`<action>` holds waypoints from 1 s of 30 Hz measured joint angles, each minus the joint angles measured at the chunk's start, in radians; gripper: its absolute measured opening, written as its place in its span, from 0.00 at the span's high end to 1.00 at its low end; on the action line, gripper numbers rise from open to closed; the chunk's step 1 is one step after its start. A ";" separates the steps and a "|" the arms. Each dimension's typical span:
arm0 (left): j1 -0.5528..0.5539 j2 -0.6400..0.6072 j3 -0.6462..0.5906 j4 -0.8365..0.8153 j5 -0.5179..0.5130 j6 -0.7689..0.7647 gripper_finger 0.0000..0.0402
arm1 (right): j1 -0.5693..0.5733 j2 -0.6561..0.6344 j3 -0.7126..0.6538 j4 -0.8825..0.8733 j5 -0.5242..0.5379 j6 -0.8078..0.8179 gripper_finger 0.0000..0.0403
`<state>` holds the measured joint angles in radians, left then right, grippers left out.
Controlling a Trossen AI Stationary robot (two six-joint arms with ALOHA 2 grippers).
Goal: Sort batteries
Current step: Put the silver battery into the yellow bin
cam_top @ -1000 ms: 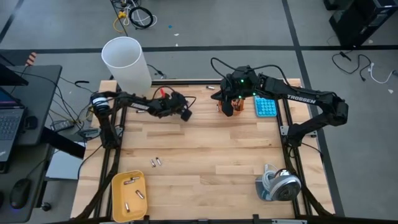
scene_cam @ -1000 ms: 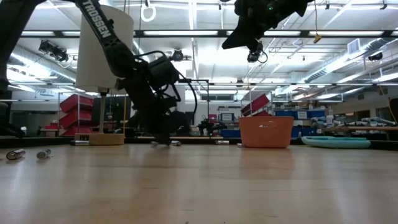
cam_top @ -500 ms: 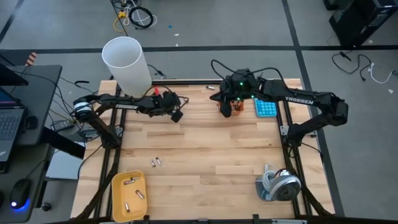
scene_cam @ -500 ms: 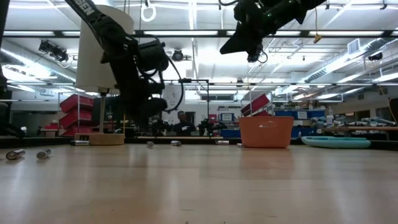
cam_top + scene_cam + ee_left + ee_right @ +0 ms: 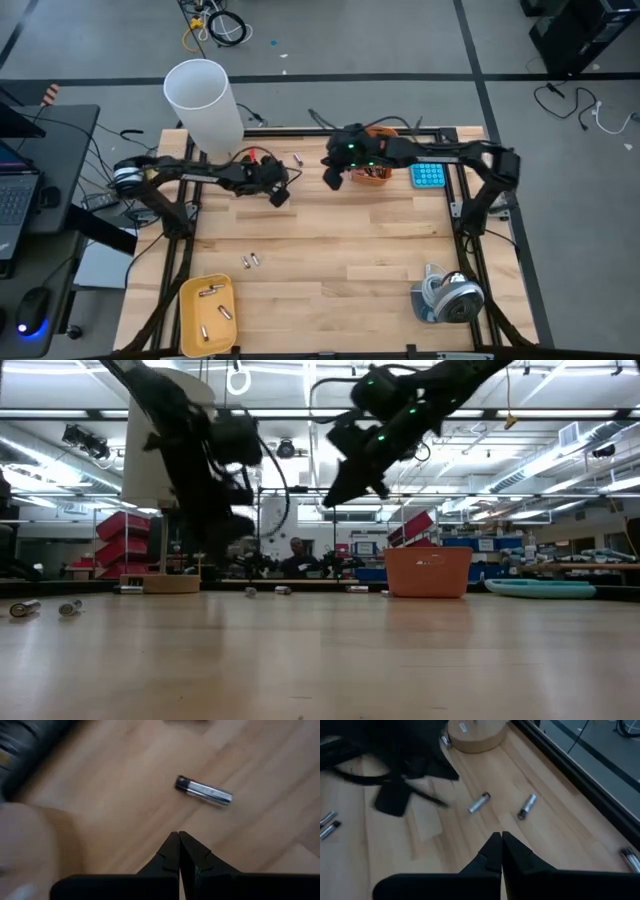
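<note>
Overhead, table-level, two wrist views

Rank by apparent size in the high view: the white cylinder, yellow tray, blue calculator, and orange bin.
1. White cylinder, though it stands tall toward the camera, which may inflate it.
2. Yellow tray.
3. Blue calculator.
The orange bin is mostly hidden under the right arm, so it cannot be ranked.
</note>
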<state>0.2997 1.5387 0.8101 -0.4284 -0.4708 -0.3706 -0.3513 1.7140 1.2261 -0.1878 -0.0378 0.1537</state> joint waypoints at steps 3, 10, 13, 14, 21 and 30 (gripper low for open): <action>-0.085 -0.096 -0.001 -0.076 -0.148 -0.027 1.00 | 0.012 0.076 0.072 -0.005 0.022 -0.015 1.00; -0.299 -0.357 0.001 -0.113 -0.357 -0.028 1.00 | 0.028 0.240 0.288 -0.080 0.076 -0.016 1.00; -0.385 -0.451 0.001 -0.171 -0.487 -0.061 1.00 | 0.040 0.309 0.375 -0.127 0.075 -0.020 1.00; -0.413 -0.476 0.001 -0.195 -0.514 -0.078 1.00 | 0.043 0.331 0.402 -0.136 0.075 -0.022 1.00; -0.583 -0.599 0.000 -0.225 -0.646 -0.110 1.00 | 0.051 0.446 0.495 -0.146 0.076 -0.017 1.00; -0.718 -0.754 0.000 -0.278 -0.748 -0.157 1.00 | 0.025 0.546 0.509 -0.094 0.120 0.070 0.99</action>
<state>-0.4181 0.7846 0.8104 -0.7063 -1.2190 -0.5275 -0.3262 2.2600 1.7355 -0.2819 0.0817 0.2235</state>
